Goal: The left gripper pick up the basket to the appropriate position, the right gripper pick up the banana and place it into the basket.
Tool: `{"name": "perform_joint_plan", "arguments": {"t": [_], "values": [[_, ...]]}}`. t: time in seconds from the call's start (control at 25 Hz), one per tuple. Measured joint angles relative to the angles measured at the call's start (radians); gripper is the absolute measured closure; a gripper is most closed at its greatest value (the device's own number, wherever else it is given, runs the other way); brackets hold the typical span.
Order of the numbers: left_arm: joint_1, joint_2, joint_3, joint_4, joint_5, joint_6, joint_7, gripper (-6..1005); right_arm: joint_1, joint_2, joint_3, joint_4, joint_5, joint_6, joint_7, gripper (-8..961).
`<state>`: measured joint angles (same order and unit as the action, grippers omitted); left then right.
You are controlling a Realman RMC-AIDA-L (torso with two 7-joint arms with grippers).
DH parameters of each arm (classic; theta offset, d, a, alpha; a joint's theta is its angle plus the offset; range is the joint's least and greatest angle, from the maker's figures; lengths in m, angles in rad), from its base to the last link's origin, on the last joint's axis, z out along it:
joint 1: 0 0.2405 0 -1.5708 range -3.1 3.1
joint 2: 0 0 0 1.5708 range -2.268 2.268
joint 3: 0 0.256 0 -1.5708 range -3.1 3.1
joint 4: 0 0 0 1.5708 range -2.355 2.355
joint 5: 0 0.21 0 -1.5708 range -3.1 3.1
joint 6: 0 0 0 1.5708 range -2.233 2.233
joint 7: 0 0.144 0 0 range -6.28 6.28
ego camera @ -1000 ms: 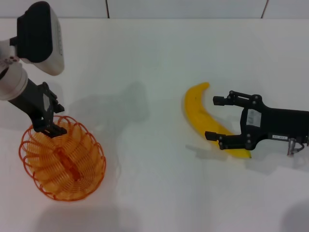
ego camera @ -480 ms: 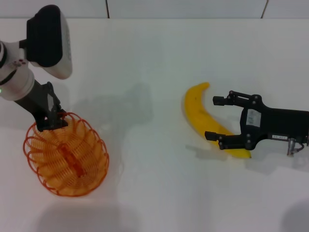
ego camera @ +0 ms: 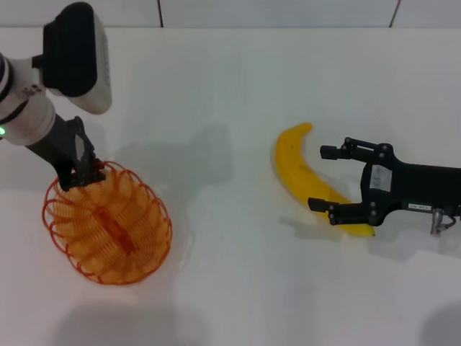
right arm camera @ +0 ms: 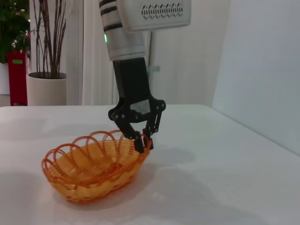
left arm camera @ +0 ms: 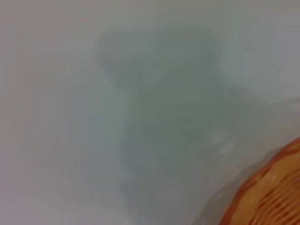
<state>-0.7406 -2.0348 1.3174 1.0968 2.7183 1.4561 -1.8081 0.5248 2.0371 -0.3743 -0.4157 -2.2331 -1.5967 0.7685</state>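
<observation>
The left pincer (ego camera: 81, 175) clamped the wire basket's (ego camera: 108, 231) rim at the worktop's (ego camera: 230, 86) left; it should travel level. The right pincer (ego camera: 325, 178) gaped wide above the banana (ego camera: 299, 169).

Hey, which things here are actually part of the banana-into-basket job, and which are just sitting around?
Part of the job:
- left gripper, shut on the basket rim
- basket, orange wire
- right gripper, open above the banana
- banana, lying on the table

Just there:
- white table
- potted plant and red object, in the background
</observation>
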Motion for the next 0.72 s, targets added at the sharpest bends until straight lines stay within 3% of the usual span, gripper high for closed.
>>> {"name": "perform_joint_plan", "arguments": {"t": [0.28, 0.44, 0.72], "values": [[0.024, 0.0, 0.003, 0.062, -0.002, 0.022, -0.015, 877, -0.002, 0.0, 0.0, 0.0, 0.001, 0.0, 0.0, 68], [0.04, 0.003, -0.011, 0.121, -0.028, 0.101, -0.023, 892, -0.006, 0.0, 0.001, -0.001, 0.001, 0.0, 0.0, 68], [0.109, 0.005, -0.139, 0.302, -0.112, 0.289, -0.037, 909, -0.016, -0.001, 0.028, -0.003, 0.001, 0.0, -0.001, 68]]}}
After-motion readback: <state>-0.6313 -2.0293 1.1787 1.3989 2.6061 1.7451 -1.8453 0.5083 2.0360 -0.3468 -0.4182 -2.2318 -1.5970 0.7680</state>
